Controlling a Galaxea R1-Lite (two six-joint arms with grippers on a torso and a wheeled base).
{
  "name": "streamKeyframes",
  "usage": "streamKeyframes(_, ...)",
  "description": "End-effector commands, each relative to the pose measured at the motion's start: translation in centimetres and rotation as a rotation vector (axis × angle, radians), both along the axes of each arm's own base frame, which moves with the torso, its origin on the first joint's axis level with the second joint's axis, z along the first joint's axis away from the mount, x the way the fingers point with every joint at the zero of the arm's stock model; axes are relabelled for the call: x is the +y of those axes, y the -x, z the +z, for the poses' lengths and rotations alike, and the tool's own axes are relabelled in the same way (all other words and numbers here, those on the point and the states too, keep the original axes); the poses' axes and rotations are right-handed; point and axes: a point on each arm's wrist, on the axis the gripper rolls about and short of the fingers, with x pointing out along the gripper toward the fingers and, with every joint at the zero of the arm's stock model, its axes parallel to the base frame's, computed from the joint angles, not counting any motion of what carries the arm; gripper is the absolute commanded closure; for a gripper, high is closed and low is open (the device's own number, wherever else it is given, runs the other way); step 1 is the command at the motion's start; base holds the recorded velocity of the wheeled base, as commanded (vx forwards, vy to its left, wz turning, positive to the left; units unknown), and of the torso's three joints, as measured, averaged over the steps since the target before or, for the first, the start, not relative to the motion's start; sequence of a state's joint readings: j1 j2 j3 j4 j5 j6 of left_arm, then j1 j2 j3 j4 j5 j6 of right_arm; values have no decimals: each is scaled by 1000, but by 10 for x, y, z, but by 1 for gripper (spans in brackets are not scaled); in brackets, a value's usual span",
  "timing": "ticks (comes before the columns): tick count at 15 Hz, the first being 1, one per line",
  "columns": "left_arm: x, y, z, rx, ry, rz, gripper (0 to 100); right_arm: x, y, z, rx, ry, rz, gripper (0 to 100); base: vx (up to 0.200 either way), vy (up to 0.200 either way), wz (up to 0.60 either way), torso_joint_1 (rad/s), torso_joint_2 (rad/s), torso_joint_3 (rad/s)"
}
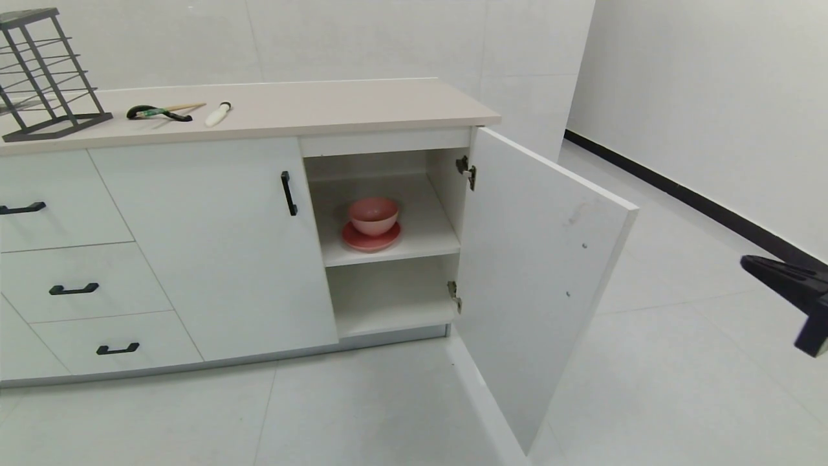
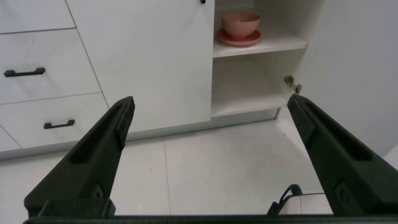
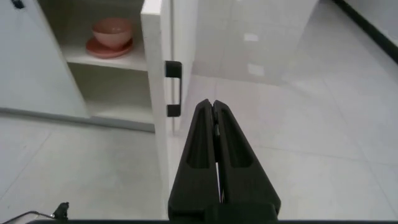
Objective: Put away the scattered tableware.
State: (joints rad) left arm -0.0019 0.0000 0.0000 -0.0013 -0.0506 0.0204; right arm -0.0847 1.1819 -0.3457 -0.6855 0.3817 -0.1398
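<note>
Facing a long white cabinet (image 1: 213, 259) under a beige countertop (image 1: 310, 107), well ahead of both sets of jaws. Tiled floor (image 2: 205, 174) below both of them.

Cabinet door (image 1: 537, 272) swung wide open. Its edge stands upright just ahead of the right jaws, with the black door handle (image 3: 173, 87) close beside their tips.

Dark wire rack (image 1: 45, 71) at the far left end of the countertop, high above and well apart from both jaws.

Left gripper (image 2: 211, 104): held low over the floor, aimed roughly level at the cabinet's lower front. Fingers (image 2: 106, 149) spread wide, with nothing between them.

Right gripper (image 3: 215, 107): low, reaching forward over the floor outside the open door. Fingers pressed together, pinching nothing.

Pink plate (image 1: 370, 239) on the upper shelf (image 1: 420, 246) of the open compartment, beyond and above the gap in the left jaws. From the right jaws, past the door edge on its far side.

Pink bowl (image 1: 373, 215) sitting upright on that plate, well apart from both grippers.

Green-and-black-handled tool (image 1: 162, 112) and white-handled tool (image 1: 218, 114) lying near each other on the countertop, just beside the rack's end. Both are far above and beyond either set of jaws.

Black drawer handles (image 1: 73, 288) on the cabinet's left part, off to the side of the left jaws.
</note>
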Motion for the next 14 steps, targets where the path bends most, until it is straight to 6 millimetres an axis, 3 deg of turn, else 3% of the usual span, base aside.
streamKeyframes(1, 0, 0, 0, -2, -1, -1, 0, -2, -38, -29, 121, 0, 43, 100, 0, 0, 0, 0, 0, 0)
streamKeyframes(14, 0, 0, 0, -2, 4, -4, 0, 8, -135, -67, -71, -3, 293, 100, 0, 0, 0, 0, 0, 0)
